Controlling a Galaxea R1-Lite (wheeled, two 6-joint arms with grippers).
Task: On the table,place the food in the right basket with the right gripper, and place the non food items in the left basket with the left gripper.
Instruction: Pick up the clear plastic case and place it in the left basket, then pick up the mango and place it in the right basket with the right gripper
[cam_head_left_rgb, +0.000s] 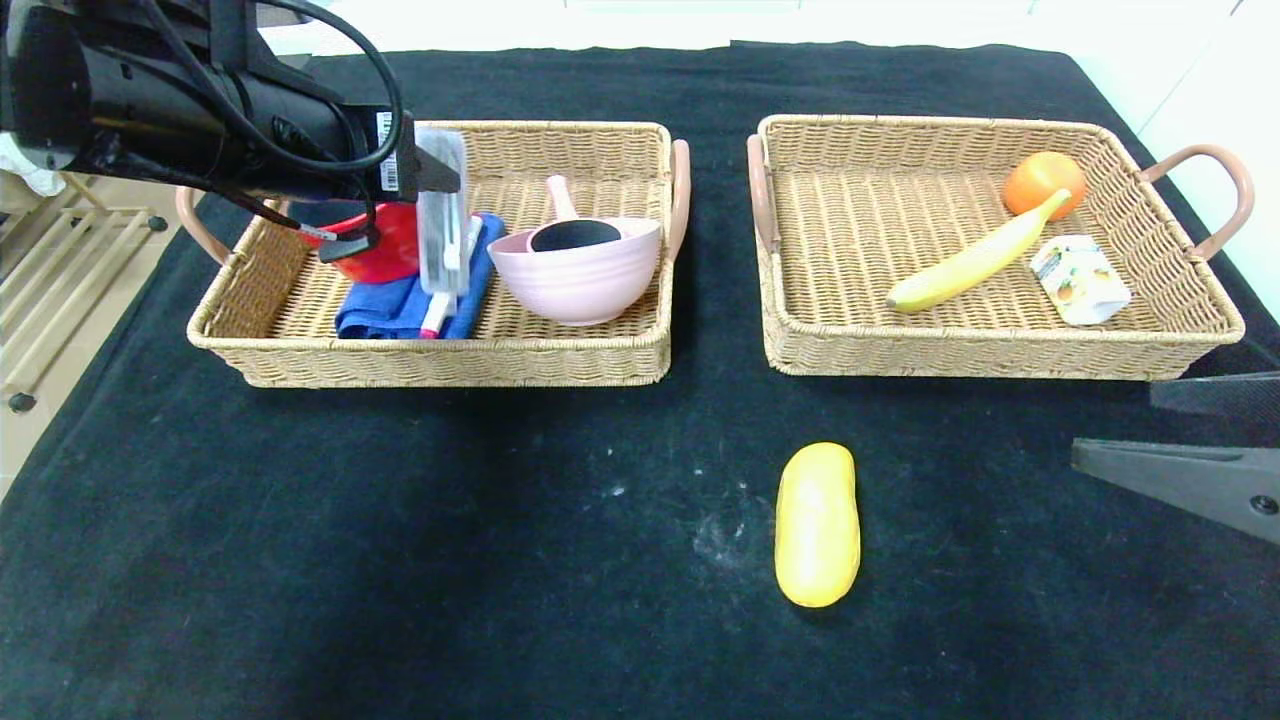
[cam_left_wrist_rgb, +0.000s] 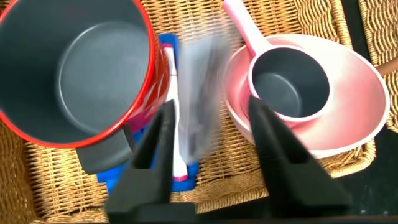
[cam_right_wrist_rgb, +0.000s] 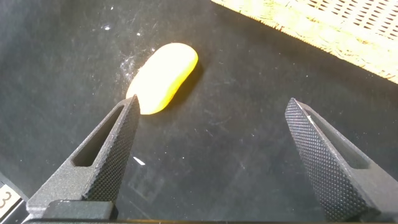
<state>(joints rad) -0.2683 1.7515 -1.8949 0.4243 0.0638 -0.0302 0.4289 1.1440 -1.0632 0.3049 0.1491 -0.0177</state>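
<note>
The left hand (cam_head_left_rgb: 440, 180) hangs over the crowded left basket (cam_head_left_rgb: 300, 350), fingers parted around the blurred clear case (cam_head_left_rgb: 442, 215), between red pot (cam_left_wrist_rgb: 74, 68) and pink bowl (cam_head_left_rgb: 580, 275). At three o'clock of the bare desk (cam_head_left_rgb: 400, 520), the right hand (cam_right_wrist_rgb: 217, 162) gapes wide near the yellow fruit (cam_head_left_rgb: 817, 524), which lies alone at six o'clock from the right basket (cam_head_left_rgb: 1000, 350).

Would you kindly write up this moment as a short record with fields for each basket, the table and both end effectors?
left basket: red pot, blue cloth, pink bowl with small pink saucepan inside
right basket: orange, banana, drink carton
table: yellow oval fruit, outside both baskets
left end effector: over left basket, jaws apart around clear-topped case
right end effector: open, above table near the fruit
</note>
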